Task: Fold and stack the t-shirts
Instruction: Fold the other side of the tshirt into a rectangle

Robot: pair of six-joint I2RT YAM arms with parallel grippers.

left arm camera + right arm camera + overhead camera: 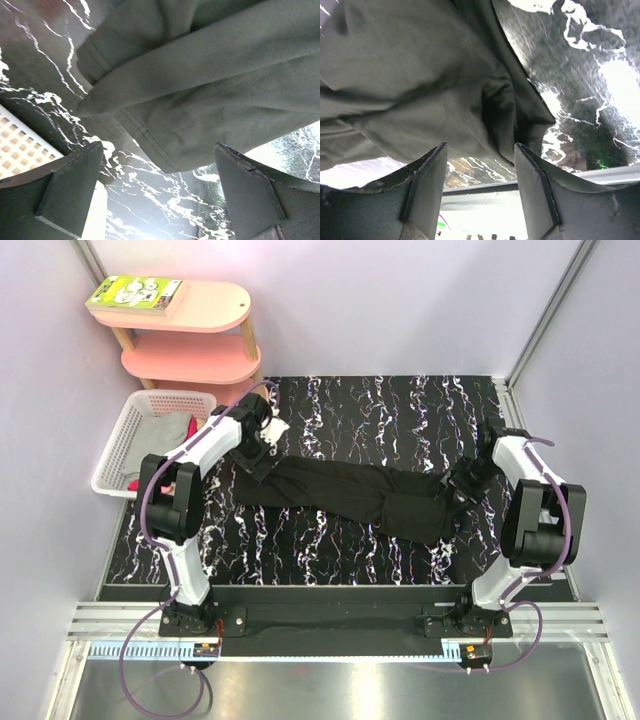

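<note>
Black marbled bench point(330, 550), white-veined, two arms bolted at its near edge. Item one: black t-shirt point(340, 495), count one, lying across the middle of the bench as a long, rumpled band running left to right, thicker and bunched toward its right end; no print shows. Left end effector point(252, 462), count one, at the shirt's left end, fingers spread wide over a stitched hem, nothing pinched. Right end effector point(462, 488), count one, at the bunched right end, fingers partly apart with a fold of cloth at their tips, not clamped. Progress, as judged: early; the shirt is drawn into a strip but no neat fold is finished, and no stack exists on the bench. Farther left: white lattice basket point(115, 455), count one, holding grey cloth point(160, 425) and red cloth point(190, 426), apparently one each, unfolded. Farthest: pink two-tier shelf point(190, 360), green box point(135, 292) on top.
</note>
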